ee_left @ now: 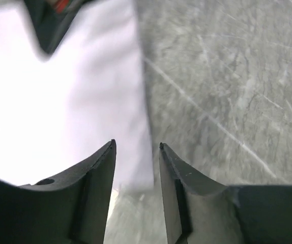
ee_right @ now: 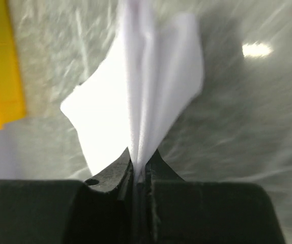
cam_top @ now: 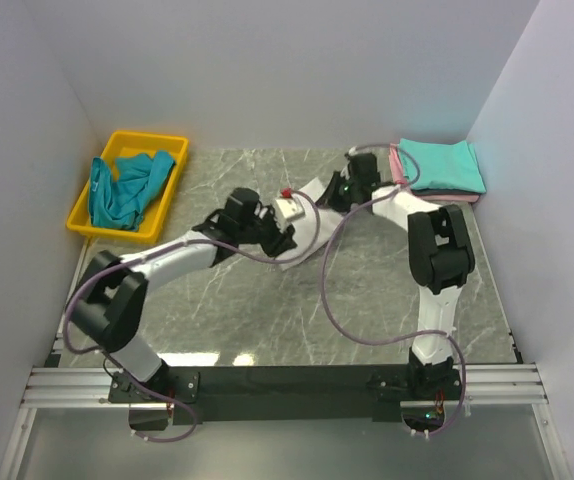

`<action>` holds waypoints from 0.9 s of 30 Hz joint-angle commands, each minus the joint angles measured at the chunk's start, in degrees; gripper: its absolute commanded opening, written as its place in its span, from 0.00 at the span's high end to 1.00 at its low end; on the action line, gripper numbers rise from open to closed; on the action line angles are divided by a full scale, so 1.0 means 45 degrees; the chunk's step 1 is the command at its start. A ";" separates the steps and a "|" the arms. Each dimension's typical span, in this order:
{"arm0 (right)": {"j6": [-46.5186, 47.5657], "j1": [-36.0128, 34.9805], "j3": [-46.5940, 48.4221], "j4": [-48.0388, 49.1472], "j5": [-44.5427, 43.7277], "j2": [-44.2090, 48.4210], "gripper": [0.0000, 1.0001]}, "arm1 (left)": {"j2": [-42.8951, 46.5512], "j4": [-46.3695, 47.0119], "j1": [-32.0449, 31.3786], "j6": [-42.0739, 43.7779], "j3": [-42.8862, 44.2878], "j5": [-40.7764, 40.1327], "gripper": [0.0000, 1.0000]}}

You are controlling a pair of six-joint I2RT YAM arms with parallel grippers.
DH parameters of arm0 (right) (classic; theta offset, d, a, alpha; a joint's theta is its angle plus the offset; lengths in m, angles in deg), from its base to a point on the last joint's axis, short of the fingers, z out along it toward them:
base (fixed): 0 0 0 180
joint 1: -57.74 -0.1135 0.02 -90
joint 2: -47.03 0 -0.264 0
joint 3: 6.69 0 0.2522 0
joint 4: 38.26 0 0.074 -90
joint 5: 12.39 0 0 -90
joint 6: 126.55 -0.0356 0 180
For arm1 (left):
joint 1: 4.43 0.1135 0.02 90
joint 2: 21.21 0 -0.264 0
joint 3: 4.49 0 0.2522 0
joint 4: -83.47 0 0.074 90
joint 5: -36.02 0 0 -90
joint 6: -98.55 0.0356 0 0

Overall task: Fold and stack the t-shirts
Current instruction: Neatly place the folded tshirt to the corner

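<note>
In the view from above, the white t-shirt (cam_top: 310, 238) lies near the middle of the table (cam_top: 267, 320), a little toward the far edge, and it stretches between the two arms. The left gripper (cam_top: 281, 240) is at its near-left end and the right gripper (cam_top: 343, 190) is at its far-right end. A crumpled teal t-shirt (cam_top: 127, 190) fills the yellow tray (cam_top: 147, 137) at the far left corner. At the far right corner a folded teal t-shirt (cam_top: 445, 165) rests on top of a pink t-shirt (cam_top: 397, 166), of which only the edge shows. In the left wrist view, the left gripper (ee_left: 136, 147) has its jaws apart with a narrow gap. The white t-shirt (ee_left: 69, 101) spreads ahead and to the left of the fingers (ee_left: 97, 173), and its right edge and near corner reach into the gap. The cloth is not squeezed, and it seems to lie below the tips, but the picture is blurred, so I cannot tell if it touches a pad. In the right wrist view, the right gripper (ee_right: 140, 158) has its jaws pressed together on a fold of the white t-shirt (ee_right: 141, 91). The cloth rises from between the fingers (ee_right: 110, 175) and opens like a fan. A part of the yellow tray (ee_right: 6, 76) shows at the left edge.
</note>
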 commanded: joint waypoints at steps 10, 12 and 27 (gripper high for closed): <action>0.8741 0.2805 0.6464 -0.5206 -0.2513 -0.1465 1.00 | 0.3264 -0.3592 0.1970 -0.2248 0.0130 -0.0181 0.02; 0.9502 0.2962 0.7268 -0.5420 -0.2727 -0.1798 1.00 | 0.3596 -0.3905 0.2009 -0.2308 0.0052 -0.0162 0.01; 1.1750 0.3760 1.1882 -0.6027 -0.4329 -0.3070 1.00 | 0.4164 -0.4805 0.2048 -0.2289 -0.0124 -0.1060 0.01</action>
